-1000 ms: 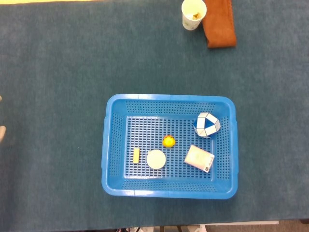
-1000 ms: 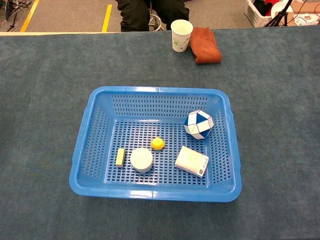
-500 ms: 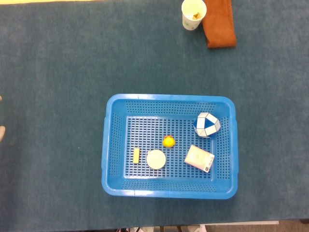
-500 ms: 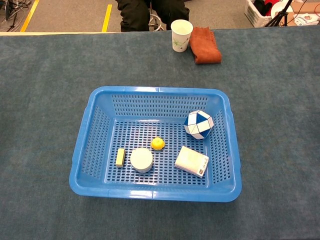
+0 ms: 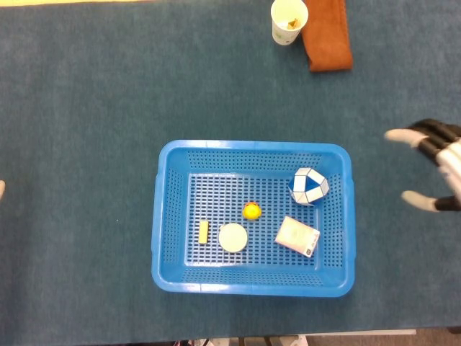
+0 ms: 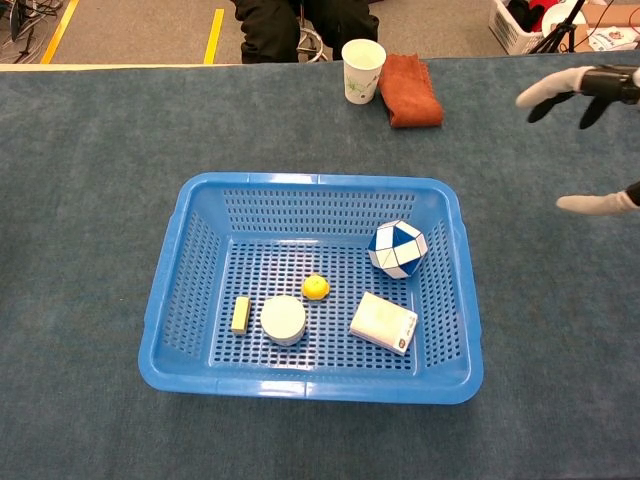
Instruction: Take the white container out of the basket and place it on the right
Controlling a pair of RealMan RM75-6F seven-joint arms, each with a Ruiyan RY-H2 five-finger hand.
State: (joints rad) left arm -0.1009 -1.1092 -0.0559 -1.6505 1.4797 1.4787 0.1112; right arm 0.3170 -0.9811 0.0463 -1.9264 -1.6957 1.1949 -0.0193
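Note:
The white container (image 5: 233,237) is a low round tub on the floor of the blue basket (image 5: 164,216), near its front left; the chest view shows the container (image 6: 284,319) too. My right hand (image 5: 441,150) hovers over the table to the right of the basket, fingers spread and nothing in it. In the chest view the right hand (image 6: 598,85) sits at the frame's right edge, well apart from the basket (image 6: 168,300). Only a sliver of my left hand (image 5: 1,189) shows at the far left edge.
Also in the basket: a yellow block (image 5: 204,231), a yellow ball (image 5: 251,210), a blue-and-white ball (image 5: 308,186) and a white box (image 5: 297,236). A paper cup (image 5: 289,21) and a brown cloth (image 5: 328,34) lie at the table's far side.
My right hand has come into view from the right, with its fingers spread. The left hand's sliver has shifted slightly at the left edge. The basket's contents have not moved.

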